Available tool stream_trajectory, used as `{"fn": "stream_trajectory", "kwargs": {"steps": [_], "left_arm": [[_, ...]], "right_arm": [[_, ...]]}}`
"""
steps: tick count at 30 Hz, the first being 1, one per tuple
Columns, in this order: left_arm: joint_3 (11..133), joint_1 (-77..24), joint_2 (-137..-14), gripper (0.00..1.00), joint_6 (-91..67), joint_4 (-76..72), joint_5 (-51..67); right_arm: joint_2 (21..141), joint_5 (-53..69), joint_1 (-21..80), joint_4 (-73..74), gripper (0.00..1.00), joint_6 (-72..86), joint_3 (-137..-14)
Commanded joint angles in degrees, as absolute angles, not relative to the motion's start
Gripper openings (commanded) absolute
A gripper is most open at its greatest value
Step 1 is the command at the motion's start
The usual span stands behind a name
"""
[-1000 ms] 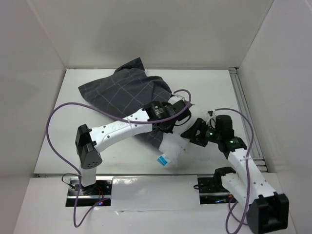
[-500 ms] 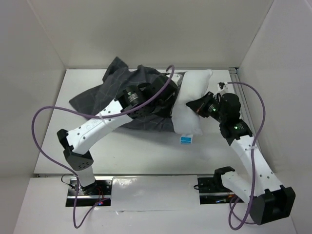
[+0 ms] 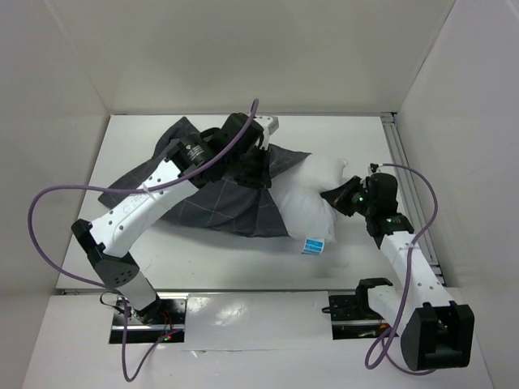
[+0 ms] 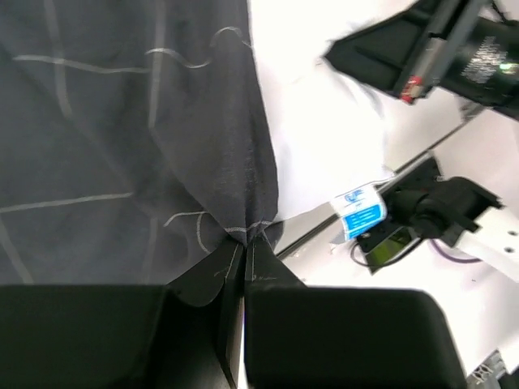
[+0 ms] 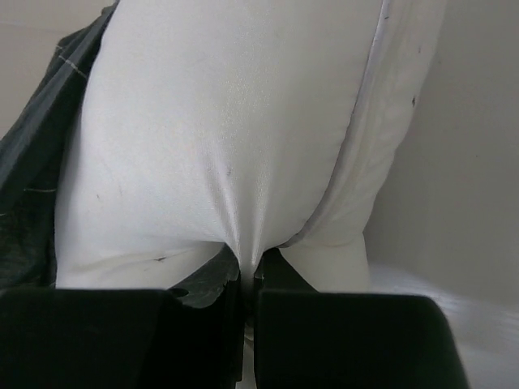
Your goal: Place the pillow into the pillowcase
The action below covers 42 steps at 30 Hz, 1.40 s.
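left fingers [image 4: 242, 279] clenching pillowcase [image 4: 122, 162] edge at their tips | right fingers [image 5: 250, 284] pinching pillow [image 5: 227, 146] fabric between them | best, I judge: pulling edge over while pushing pillow inward

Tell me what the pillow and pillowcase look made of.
Pillow: matte white woven cloth, perhaps cotton or polyester, over soft stuffing; it bulges and puckers where pinched. Pillowcase: thin matte charcoal woven fabric with a light grid check; it lies limp and creased. The exact fibre cannot be told.
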<state>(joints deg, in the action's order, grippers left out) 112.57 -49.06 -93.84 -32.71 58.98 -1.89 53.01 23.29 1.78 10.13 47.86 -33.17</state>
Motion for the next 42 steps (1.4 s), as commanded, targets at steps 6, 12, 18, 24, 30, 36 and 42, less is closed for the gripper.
{"fn": "stream_trajectory", "kwargs": {"steps": [6,12,18,24,30,36,42], "left_arm": [[106.7,-54.7,-92.4,0.0,-30.2,52.8,8.7],[118.4,-61.6,-99.6,0.0,-34.1,44.7,14.6],[137.4,-60.9,-110.0,0.0,-33.5,45.4,23.3],[118.8,-51.2,-103.3,0.0,-38.0,35.7,28.4],[126.6,-48.2,-106.9,0.0,-38.5,35.7,30.6],[145.1,-56.9,-120.1,0.0,-43.7,34.6,38.6],[132.7,-56.5,-110.1,0.0,-43.1,30.3,35.6]], "right_arm": [[55.5,26.0,5.1,-3.2,0.0,54.6,-35.1],[60.2,15.8,23.0,-11.1,0.0,60.7,-35.6],[62.8,11.3,30.1,-16.6,0.0,62.8,-36.2],[55.2,15.8,29.0,-20.3,0.0,67.5,-25.3],[46.1,9.0,40.7,-23.4,0.0,75.3,-15.9],[60.1,2.7,50.4,-29.4,0.0,72.9,-25.2],[48.4,-0.6,44.5,-30.5,0.0,82.2,-11.6]]}}
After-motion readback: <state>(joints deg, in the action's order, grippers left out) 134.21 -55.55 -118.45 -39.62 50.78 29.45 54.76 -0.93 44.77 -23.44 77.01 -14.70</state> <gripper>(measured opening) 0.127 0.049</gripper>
